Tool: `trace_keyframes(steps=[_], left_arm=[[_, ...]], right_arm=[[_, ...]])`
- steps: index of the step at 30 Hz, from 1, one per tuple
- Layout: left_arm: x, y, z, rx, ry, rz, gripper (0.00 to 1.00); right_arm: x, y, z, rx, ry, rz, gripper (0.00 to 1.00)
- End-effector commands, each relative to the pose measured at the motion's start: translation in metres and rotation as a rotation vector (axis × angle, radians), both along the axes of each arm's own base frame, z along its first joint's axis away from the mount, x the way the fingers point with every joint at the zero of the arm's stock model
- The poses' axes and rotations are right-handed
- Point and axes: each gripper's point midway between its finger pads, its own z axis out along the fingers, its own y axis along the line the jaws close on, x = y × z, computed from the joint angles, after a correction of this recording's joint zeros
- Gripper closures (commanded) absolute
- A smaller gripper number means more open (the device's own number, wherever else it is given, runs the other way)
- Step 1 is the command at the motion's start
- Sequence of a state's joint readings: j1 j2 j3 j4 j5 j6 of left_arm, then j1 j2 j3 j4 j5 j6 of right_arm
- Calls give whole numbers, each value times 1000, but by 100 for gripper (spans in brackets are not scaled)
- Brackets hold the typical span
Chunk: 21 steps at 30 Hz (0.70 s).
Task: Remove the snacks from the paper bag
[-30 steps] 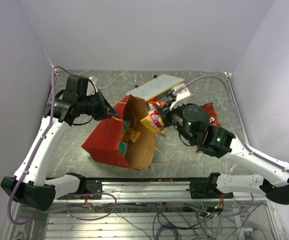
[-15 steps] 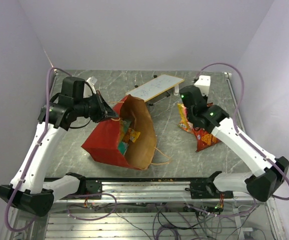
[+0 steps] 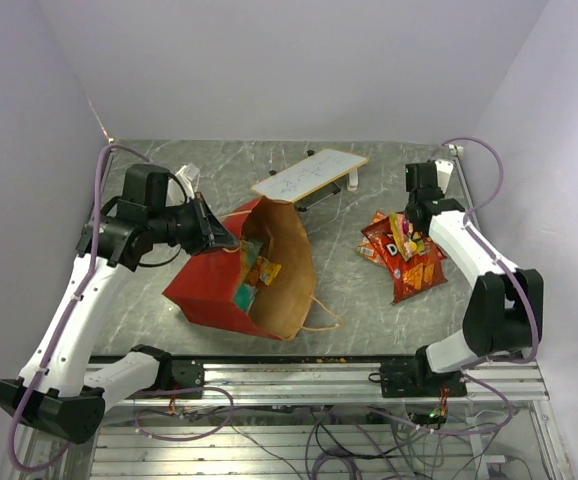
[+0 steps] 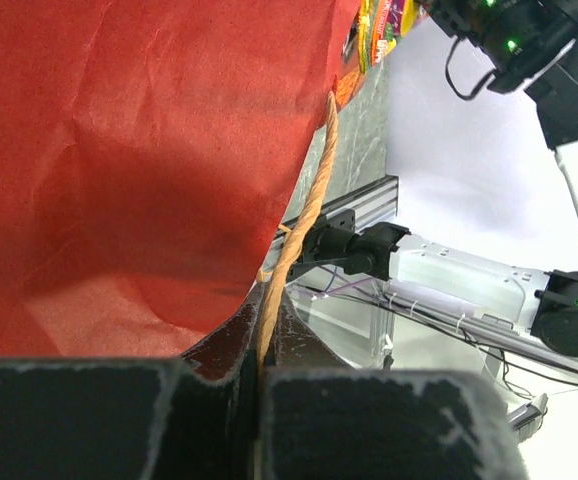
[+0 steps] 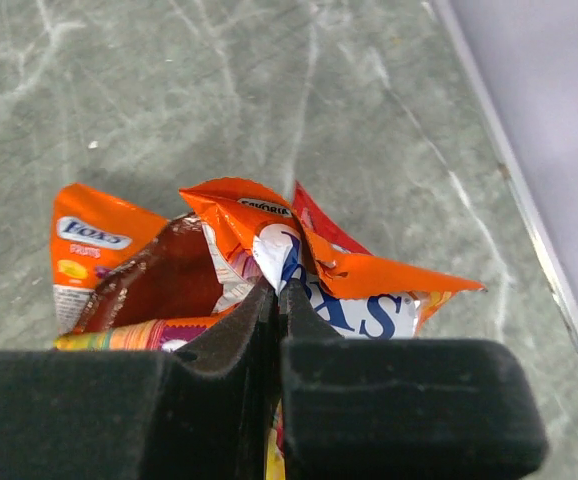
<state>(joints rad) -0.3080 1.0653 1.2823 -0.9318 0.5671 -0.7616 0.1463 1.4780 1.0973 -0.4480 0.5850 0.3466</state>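
Nearest, the bag (image 3: 204,285) lies on its side on the counter (image 3: 369,310), red outside, its brown inside showing, with a few snacks (image 3: 260,272) visible within. At the left edge of its opening, the left fingers (image 4: 119,420) are pressed together on the bag's orange string handle (image 4: 321,160). Over to the right, well apart from the bag, a pile of packets (image 3: 409,268) rests on the counter. At that pile's far edge the right fingers (image 5: 399,410) pinch an orange packet (image 5: 369,275). Farthest back lies a white board (image 3: 309,173).
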Motion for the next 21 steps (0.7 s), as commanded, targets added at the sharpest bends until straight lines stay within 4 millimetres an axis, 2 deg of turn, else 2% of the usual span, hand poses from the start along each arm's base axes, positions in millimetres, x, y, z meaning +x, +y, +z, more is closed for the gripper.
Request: trace_keyframes(steps=[1, 6, 9, 12, 16, 19, 21], left_arm=[[-6, 2, 8, -7, -37, -14, 93], [-1, -2, 10, -68, -41, 30, 93], [1, -2, 8, -68, -25, 58, 93], [4, -3, 12, -68, -8, 75, 93], [7, 0, 17, -51, 3, 97, 93], [9, 2, 14, -23, 11, 104, 93], [9, 3, 14, -20, 16, 109, 93]], right_arm=[[38, 19, -4, 66, -65, 115, 100], [27, 26, -47, 131, 44, 88, 98], [15, 32, -57, 171, 76, 102, 82], [11, 32, -42, 163, 66, 125, 64], [11, 36, -8, 172, 21, 158, 44], [10, 37, 15, 172, -10, 174, 33], [6, 42, 25, 189, -11, 201, 29]])
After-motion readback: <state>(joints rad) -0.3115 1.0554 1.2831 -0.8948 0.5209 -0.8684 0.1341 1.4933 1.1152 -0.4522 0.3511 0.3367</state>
